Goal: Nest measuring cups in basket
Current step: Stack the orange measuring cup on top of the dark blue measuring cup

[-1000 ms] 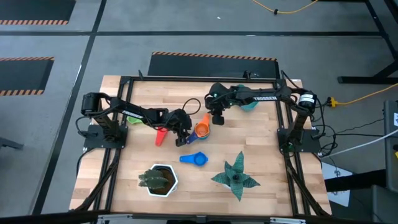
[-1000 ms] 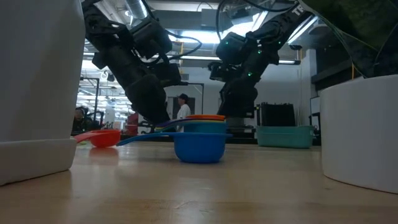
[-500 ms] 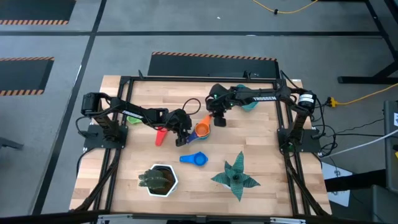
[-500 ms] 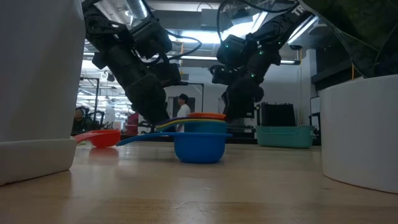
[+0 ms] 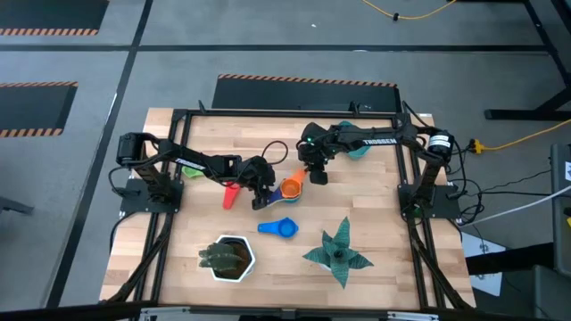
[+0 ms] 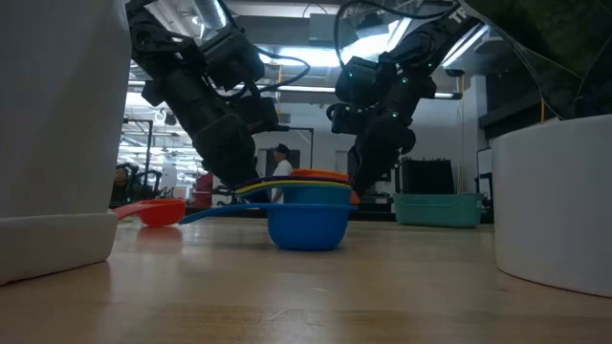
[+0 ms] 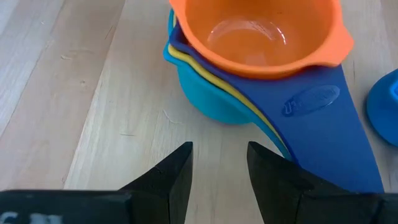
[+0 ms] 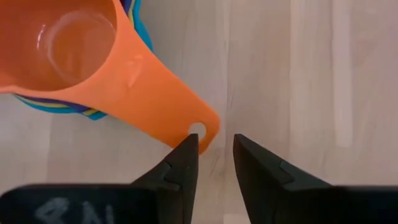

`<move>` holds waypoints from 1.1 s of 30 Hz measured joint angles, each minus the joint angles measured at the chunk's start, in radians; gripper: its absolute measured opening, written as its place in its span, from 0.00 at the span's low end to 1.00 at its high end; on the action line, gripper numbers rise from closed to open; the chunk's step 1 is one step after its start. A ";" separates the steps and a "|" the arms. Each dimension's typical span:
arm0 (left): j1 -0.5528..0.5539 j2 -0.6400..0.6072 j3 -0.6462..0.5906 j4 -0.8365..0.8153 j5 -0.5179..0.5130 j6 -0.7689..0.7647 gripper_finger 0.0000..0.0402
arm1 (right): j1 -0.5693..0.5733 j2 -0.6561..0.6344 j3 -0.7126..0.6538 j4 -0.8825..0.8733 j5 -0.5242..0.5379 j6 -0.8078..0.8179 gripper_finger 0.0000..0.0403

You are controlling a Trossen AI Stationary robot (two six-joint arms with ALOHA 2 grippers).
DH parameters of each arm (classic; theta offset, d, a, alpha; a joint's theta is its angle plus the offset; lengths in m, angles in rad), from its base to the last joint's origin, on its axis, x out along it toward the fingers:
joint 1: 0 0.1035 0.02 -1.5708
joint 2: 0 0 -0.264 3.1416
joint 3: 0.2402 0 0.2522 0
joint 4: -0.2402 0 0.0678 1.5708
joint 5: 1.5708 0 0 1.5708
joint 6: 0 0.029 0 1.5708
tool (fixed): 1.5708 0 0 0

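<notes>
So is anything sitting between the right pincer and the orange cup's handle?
Nothing visible. The right pincer hangs open just past the tip of the orange cup's handle, with only bare table between them. The left pincer waits on the stack's other side.

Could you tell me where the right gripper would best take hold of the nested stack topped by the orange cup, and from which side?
Probably by the orange cup's flat handle, near its holed tip. It juts clear of the stacked bowls toward the right gripper, whose open fingers already hover just past that tip, so coming down from above across the handle's narrow width looks easiest.
</notes>
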 joint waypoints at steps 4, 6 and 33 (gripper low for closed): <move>0.000 0.000 0.000 0.000 0.000 0.000 0.36 | 0.000 -0.003 0.000 -0.030 -0.020 0.008 0.26; 0.000 0.000 0.000 0.000 0.000 0.000 0.36 | 0.000 -0.003 0.000 -0.041 -0.053 0.008 0.26; 0.000 0.000 0.000 0.000 0.001 0.000 0.36 | -0.005 0.079 0.101 0.031 -0.084 -0.021 0.26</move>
